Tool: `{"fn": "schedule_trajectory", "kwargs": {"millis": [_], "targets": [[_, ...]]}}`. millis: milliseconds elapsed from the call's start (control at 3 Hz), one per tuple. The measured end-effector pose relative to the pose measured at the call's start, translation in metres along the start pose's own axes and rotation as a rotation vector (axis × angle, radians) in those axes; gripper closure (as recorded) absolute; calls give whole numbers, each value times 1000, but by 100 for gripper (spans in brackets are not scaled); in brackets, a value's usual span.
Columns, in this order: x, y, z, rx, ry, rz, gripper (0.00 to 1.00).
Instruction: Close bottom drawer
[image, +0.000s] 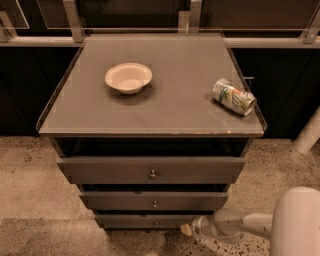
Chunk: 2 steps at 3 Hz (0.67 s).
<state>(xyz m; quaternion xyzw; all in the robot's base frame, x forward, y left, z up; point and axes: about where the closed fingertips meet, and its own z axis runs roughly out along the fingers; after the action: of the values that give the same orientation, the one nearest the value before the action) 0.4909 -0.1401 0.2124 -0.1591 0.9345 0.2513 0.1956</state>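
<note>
The bottom drawer (135, 220) is the narrowest, thinnest grey-brown front at the foot of the cabinet, with a tiny round knob (155, 224). It stands nearly flush, slightly behind the mid drawer (150, 201) above it. The top drawer (150, 170) is widest and juts out most. My gripper (187, 229) sits at the bottom drawer's right end, on the end of a white arm (235, 225) that comes in from the lower right. Its tip touches or nearly touches the drawer front.
On the cabinet top (165, 100) sit a cream bowl (128, 77) and a tipped can (233, 96) near the right edge. A speckled floor (30, 180) surrounds the cabinet. A white post (310, 132) stands at the right. Dark cabinets and a rail run behind.
</note>
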Motion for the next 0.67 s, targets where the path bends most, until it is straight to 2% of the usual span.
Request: {"fn": "schedule_trajectory", "kwargs": {"millis": [333, 667], "targets": [[0, 0, 0, 0, 0, 0, 10], [0, 0, 0, 0, 0, 0, 0]]}}
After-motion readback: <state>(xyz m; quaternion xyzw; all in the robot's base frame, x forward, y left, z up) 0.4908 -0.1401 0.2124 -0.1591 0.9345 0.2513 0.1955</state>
